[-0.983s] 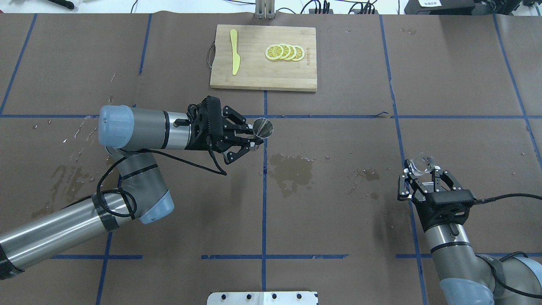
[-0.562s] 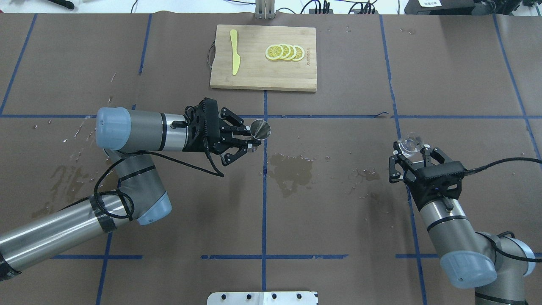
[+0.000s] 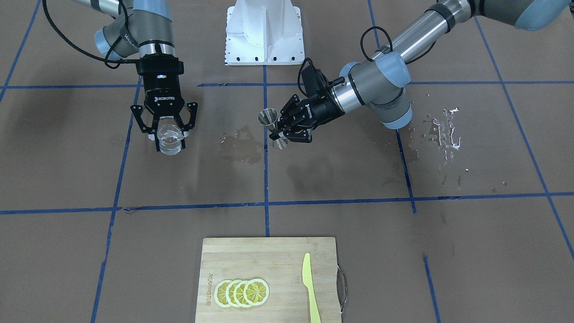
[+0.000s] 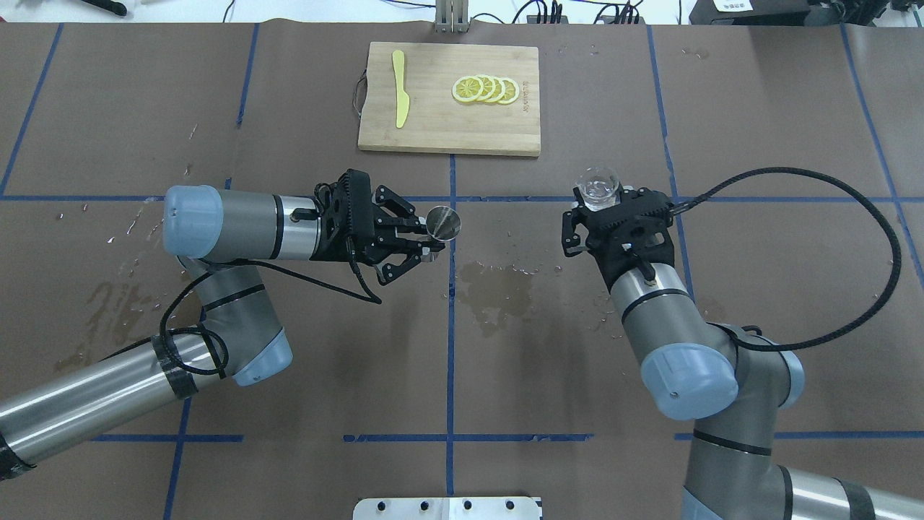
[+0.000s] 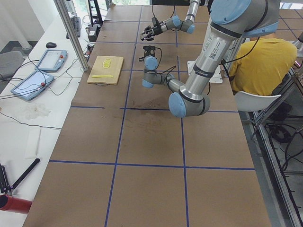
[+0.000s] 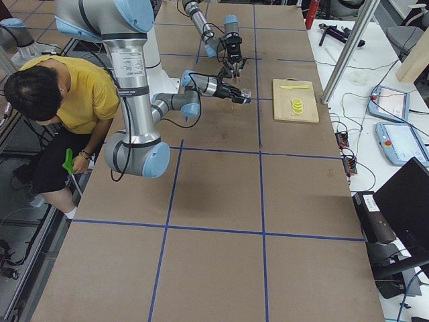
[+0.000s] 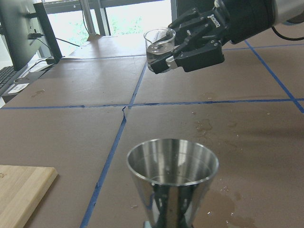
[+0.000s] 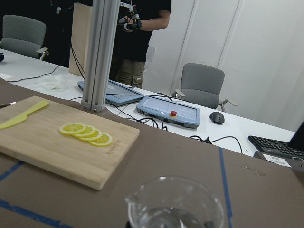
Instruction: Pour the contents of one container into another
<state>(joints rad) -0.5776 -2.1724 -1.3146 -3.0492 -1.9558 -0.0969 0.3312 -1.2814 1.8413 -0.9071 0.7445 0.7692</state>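
Carry small clear round cup (image 4: 598, 186), clenched in right gripper (image 4: 598, 200), level toward table's centre. Stop spout above grey steel hourglass jigger (image 4: 442, 221), gripped upright at waist by left gripper (image 4: 432, 242). Tip slowly.

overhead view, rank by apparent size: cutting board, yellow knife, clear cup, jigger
1. cutting board, by far the largest.
2. yellow knife, long but thin.
3. clear cup and jigger: these look about alike. Both are held up nearer the camera, so I won't rank them against each other.
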